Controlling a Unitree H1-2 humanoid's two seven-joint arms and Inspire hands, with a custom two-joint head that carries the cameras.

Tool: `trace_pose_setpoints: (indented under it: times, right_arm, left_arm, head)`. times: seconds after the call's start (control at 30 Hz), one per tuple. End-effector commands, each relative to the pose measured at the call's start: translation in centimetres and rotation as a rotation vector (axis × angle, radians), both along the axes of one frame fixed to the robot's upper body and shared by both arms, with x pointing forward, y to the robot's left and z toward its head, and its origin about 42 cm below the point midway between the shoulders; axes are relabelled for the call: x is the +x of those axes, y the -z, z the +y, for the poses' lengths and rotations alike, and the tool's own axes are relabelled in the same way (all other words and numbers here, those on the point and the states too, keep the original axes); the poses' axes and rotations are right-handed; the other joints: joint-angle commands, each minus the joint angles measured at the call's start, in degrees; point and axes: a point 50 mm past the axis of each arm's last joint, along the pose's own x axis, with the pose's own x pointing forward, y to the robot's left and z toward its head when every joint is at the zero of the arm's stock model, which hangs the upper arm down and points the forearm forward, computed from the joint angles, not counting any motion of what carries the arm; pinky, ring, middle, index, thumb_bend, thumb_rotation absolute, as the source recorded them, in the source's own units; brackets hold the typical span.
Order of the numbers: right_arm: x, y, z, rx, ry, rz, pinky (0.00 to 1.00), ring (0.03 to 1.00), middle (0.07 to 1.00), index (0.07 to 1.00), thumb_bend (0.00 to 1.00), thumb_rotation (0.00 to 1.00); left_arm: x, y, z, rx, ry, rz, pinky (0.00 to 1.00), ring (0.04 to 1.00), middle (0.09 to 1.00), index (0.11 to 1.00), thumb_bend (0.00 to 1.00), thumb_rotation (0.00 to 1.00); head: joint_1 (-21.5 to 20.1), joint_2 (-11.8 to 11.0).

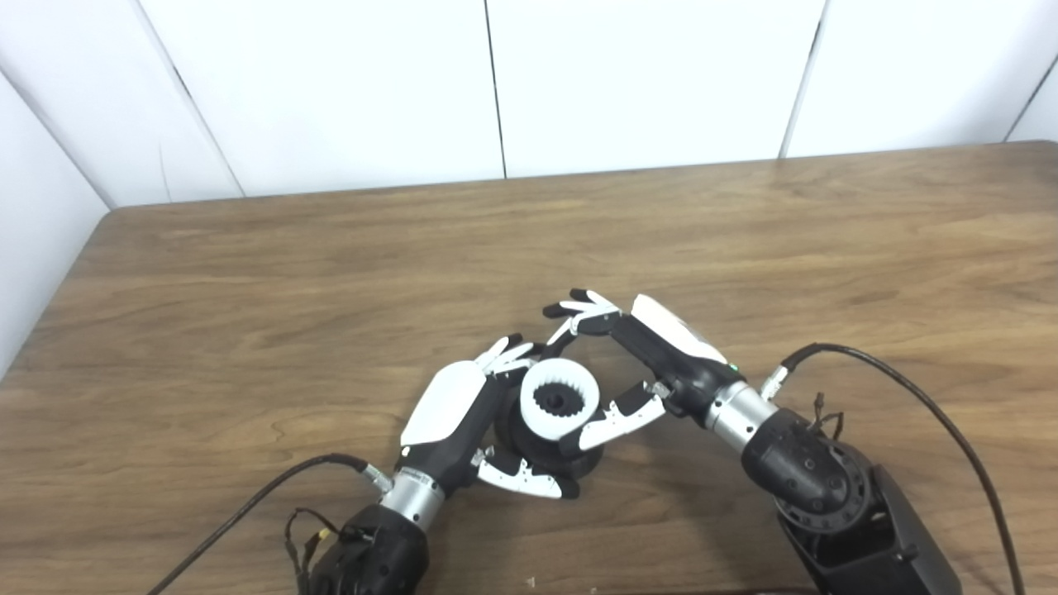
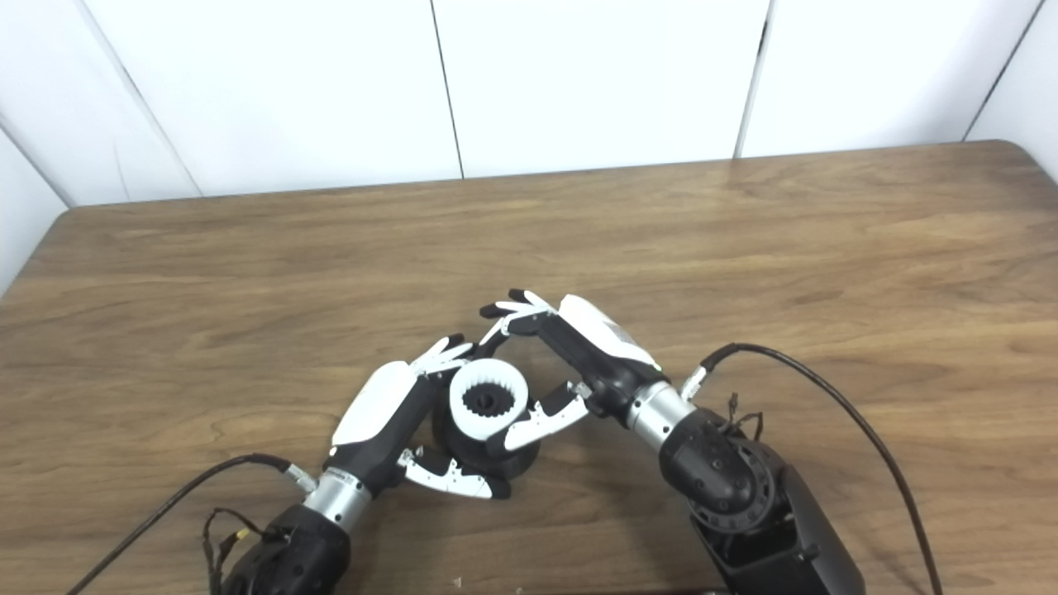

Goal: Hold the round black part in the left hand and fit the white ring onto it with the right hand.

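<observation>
Left eye view. No brand, label or writing can be read on any item. Wooden table (image 1: 248, 273), brown grain, white panelled wall (image 1: 331, 83) behind its far edge. Left hand (image 1: 450, 413): white back plate, white fingers with black tips, wrapped around the round black part (image 1: 537, 446), thumb under its near side and fingers curled past its far left side; clamped on it. The black part sits near the middle of the table, towards the near edge; whether its base touches the wood cannot be told. White ring (image 1: 562, 398): toothed on the inside, seated on top of the black part, a dark toothed hub showing through its centre. Right hand (image 1: 653, 355): thumb lying against the ring's right near side, index fingertip against its far side; closed on the ring. Black cables (image 1: 909, 388) trail from both wrists over the table.

Right eye view. Same items, shifted left in the picture. The rounded right far corner of the table (image 2: 1012, 147) shows here and not in the other view; the left wall panel is mostly cut off. The gap between the right hand's other fingers (image 2: 517, 310) and the ring (image 2: 489, 398) reads a little more plainly. Left hand (image 2: 384, 409) again closed around the black part (image 2: 471, 450).
</observation>
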Motion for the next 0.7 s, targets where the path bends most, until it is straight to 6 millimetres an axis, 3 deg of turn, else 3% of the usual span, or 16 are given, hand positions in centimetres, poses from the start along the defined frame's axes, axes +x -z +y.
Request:
trace_pose_setpoints:
  times: [0.0, 0.13, 0.4, 0.67]
  right_arm:
    - [0.48, -1.51, 0.52, 0.021, -0.017, -0.076, 0.91, 0.989, 0.882, 0.487, 0.53, 0.15]
    - [0.39, -1.38, 0.67, 0.011, -0.019, -0.075, 0.91, 0.985, 0.879, 0.487, 0.53, 0.15]
    - [0.28, -1.31, 0.95, -0.018, -0.029, -0.094, 0.90, 0.974, 0.871, 0.487, 0.53, 0.15]
    - [0.41, -1.20, 0.66, -0.057, -0.033, -0.096, 0.88, 0.966, 0.872, 0.490, 0.52, 0.15]
  left_arm:
    - [0.23, -0.83, -0.09, 0.009, 0.004, -0.038, 0.90, 0.970, 0.899, 0.610, 0.94, 0.25]
    - [0.25, -0.81, -0.05, -0.012, 0.001, -0.025, 0.95, 0.978, 0.904, 0.609, 0.93, 0.22]
    - [0.37, -0.79, 0.02, 0.014, -0.009, -0.037, 0.88, 0.963, 0.896, 0.605, 0.94, 0.27]
    - [0.36, -0.78, 0.00, -0.005, -0.010, -0.032, 0.87, 0.963, 0.893, 0.610, 0.94, 0.29]
  head:
    - [-0.08, 0.04]
    - [-0.01, 0.06]
    - [-0.04, 0.13]
    - [0.08, 0.18]
